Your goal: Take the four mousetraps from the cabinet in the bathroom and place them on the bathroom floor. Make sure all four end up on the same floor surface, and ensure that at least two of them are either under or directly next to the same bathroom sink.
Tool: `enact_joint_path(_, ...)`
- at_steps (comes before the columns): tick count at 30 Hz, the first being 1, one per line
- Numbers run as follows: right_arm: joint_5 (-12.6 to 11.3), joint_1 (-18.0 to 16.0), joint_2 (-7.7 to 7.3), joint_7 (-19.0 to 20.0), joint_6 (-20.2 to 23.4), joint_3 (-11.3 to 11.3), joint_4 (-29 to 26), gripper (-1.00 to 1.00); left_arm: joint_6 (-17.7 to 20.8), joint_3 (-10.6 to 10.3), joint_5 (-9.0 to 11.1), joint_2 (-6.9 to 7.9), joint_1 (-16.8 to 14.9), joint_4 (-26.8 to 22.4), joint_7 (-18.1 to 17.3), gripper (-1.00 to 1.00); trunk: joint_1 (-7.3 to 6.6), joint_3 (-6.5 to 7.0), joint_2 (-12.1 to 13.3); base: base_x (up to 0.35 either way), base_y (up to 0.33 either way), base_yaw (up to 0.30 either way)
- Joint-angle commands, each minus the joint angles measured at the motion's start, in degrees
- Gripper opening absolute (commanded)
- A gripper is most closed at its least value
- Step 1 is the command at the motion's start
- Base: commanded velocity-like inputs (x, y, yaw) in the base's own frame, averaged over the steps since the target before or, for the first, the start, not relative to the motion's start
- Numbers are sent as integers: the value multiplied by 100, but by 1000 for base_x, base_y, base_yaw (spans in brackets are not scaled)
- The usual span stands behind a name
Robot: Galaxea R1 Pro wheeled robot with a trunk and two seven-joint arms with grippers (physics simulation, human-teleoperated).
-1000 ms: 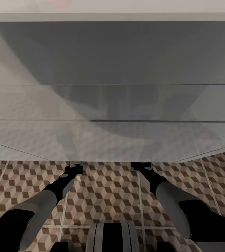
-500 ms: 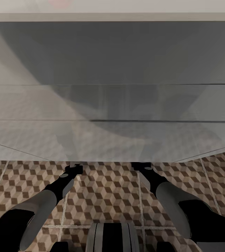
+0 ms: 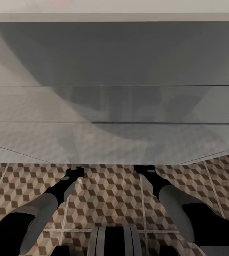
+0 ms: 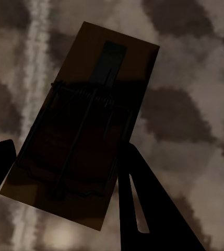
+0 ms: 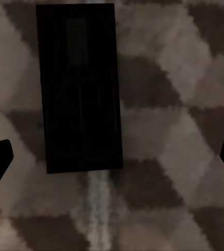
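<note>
Mousetraps look half done to me: one (image 4: pixel 80 130) lies on the tiled floor (image 4: pixel 195 78) between the left gripper's (image 4: pixel 65 172) spread fingers, another (image 5: pixel 80 86) on the floor ahead of the wide-open right gripper (image 5: pixel 112 151), both under the sink (image 3: pixel 114 89), two left.

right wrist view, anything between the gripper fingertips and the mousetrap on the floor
Nothing: bare patterned bathroom floor separates the open right gripper from the dark mousetrap.

The head view is evenly lit but hazy: a broad soft shadow curves across the pale sink (image 3: pixel 114 71), whose glossy front faintly mirrors the bathroom floor (image 3: pixel 107 192). Both wrist views are dim, blurred and blocky, each mousetrap (image 4: pixel 80 125) (image 5: pixel 80 89) nearly black.
</note>
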Motion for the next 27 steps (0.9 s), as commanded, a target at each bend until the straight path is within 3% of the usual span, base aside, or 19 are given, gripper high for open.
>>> enact_joint_path(1,-28,-1,0,-22,17,35,-3,100,-22,-50,58,1,-3,6,27,-100,-1,-3,-1,0,0,0)
enact_joint_path(27,-24,-1,-8,55,33,38,-3,100,-22,-50,59,1,-3,6,27,-100,-1,-3,-1,0,0,0)
